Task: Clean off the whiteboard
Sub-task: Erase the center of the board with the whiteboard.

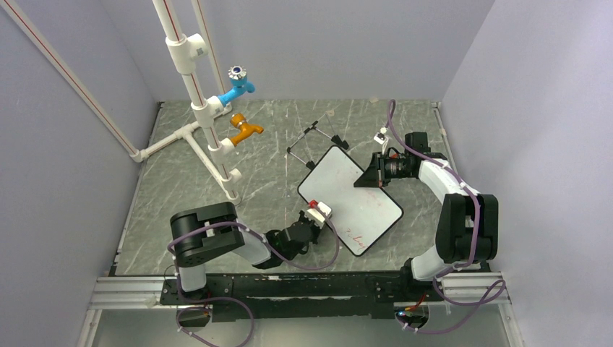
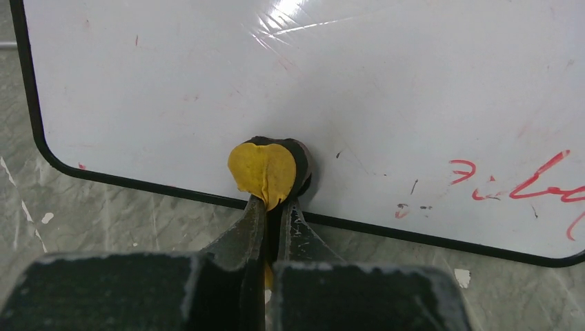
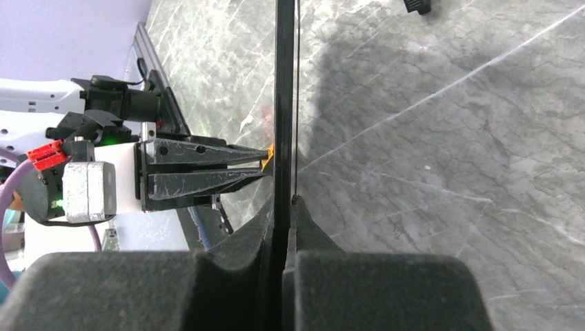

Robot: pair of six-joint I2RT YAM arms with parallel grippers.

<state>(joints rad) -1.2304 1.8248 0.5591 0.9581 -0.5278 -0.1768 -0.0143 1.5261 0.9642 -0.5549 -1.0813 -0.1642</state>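
Two arms share this job: at the middle of the bench point(image 1: 275, 144), the whiteboard point(image 1: 354, 191) is pinched by its 1 o'clock edge in my clenched right end effector point(image 1: 366, 176), while my left end effector point(image 2: 276, 207) grips the eraser point(image 2: 265, 172) against its face. Red writing point(image 2: 524, 186) sits at 3 o'clock of the pad; pushing hard there could twist the board out of my thin edge grip.

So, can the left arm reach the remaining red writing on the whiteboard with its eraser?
Probably yes. The left pincer holds the yellow eraser on the whiteboard, and nothing stands between it and the red writing. The right pincer grips another edge.
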